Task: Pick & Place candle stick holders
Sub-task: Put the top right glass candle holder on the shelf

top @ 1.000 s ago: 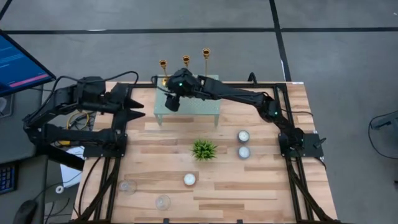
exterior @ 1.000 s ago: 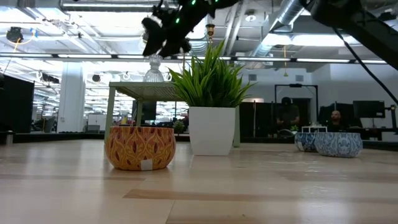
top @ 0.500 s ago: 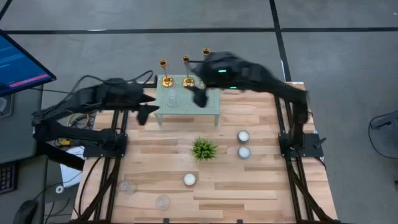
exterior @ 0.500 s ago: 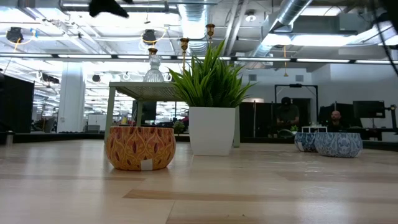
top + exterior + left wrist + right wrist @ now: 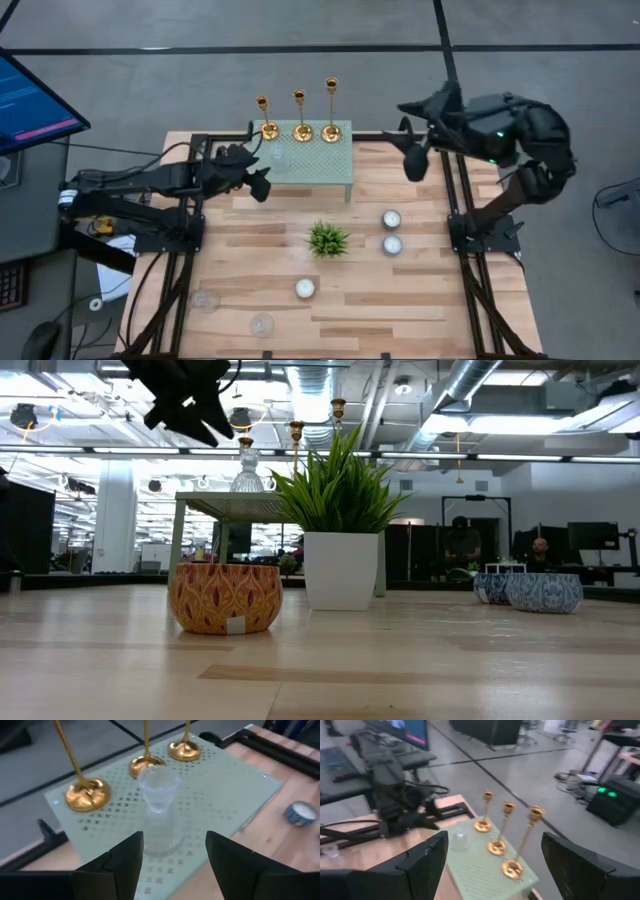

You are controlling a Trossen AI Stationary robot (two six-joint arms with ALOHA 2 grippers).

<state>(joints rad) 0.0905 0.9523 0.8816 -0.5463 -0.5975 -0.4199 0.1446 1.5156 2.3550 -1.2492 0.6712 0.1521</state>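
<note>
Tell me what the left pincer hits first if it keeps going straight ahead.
Most likely the clear glass cup on the small green stand; it sits right ahead of the open left pincer.

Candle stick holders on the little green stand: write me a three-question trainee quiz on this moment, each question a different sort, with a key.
1. True or false: all three candle stick holders stand upright in a row on the green stand.
2. Multiple choice: what does the left hand face, fingers open?
A. the potted plant
B. the clear glass cup on the stand
C. a white tealight
3. Fill in: the right hand hangs open above the table's ____ edge, holding ____.

Key: 1 true; 2 B; 3 back, nothing.
</note>
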